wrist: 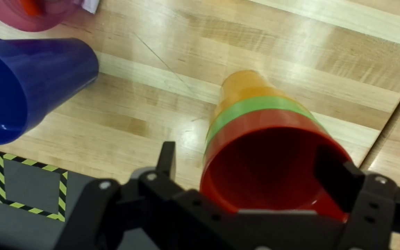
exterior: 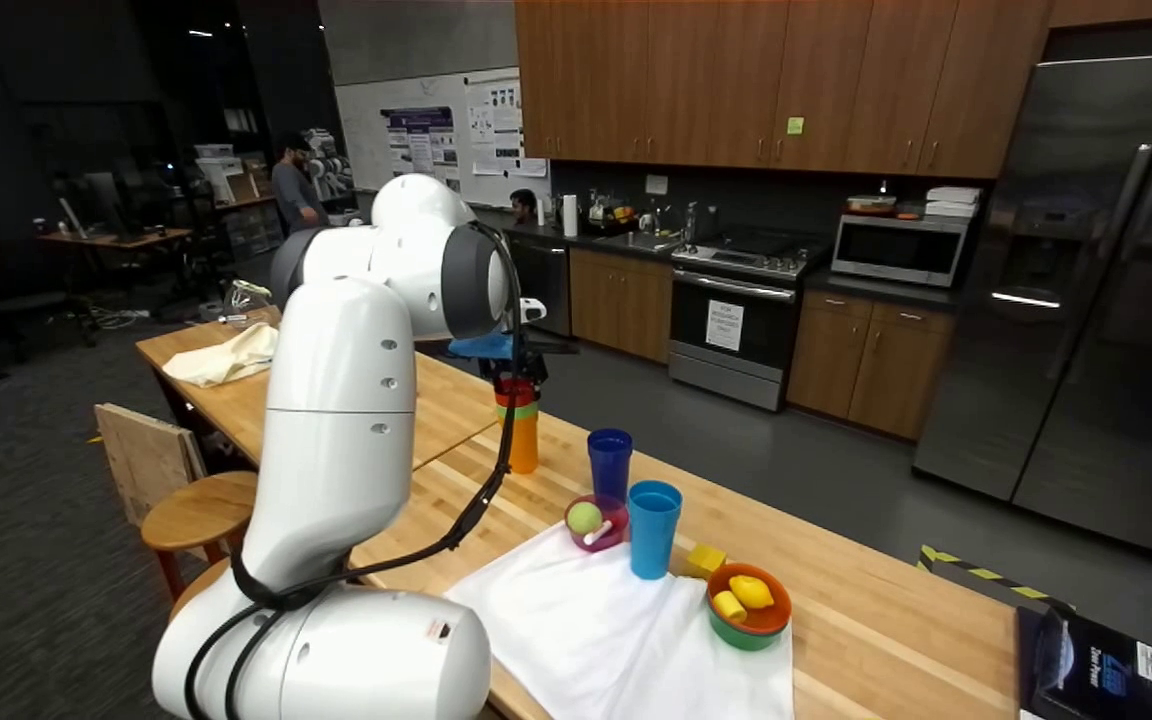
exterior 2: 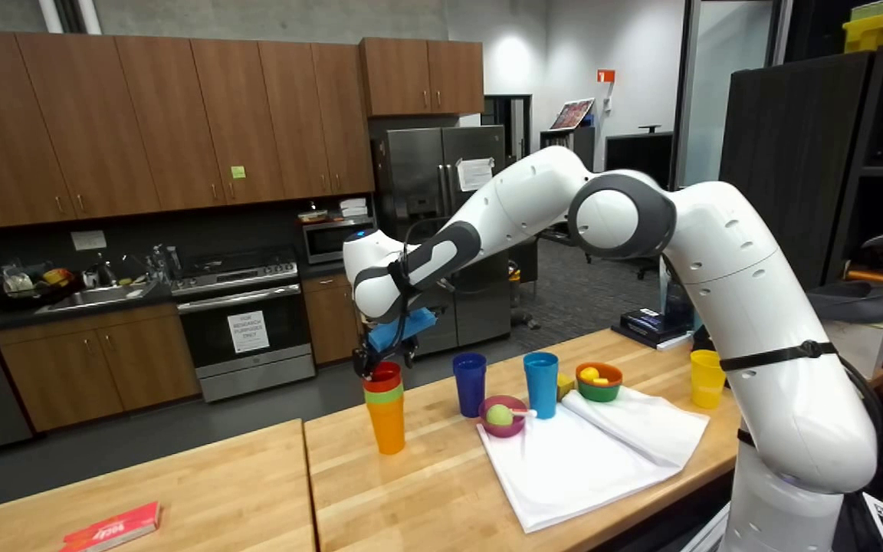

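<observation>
Your jaws stand wide apart at the red cup (wrist: 273, 163). To their side stands the dark-blue cup (wrist: 43, 80).

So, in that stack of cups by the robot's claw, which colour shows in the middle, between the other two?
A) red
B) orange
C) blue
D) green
D: in the wrist view and in both exterior views, a green band shows between the red cup above it and the orange cup below it.
</observation>
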You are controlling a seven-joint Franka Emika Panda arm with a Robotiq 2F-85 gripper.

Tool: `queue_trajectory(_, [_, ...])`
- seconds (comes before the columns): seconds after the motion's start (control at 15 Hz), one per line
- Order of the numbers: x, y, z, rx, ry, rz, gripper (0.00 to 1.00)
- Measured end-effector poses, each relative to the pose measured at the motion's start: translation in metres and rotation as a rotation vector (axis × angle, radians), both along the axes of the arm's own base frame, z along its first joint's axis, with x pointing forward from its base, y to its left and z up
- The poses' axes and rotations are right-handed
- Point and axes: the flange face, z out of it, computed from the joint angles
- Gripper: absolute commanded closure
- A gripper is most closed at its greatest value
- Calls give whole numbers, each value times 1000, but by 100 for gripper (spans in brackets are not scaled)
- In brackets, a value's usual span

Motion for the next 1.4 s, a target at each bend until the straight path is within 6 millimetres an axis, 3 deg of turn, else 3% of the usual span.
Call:
queue_trajectory(1.07, [9, -1, 7, 37, -63, -119, 0])
queue_trajectory(1.4, [14, -13, 6, 46, -85, -172, 0])
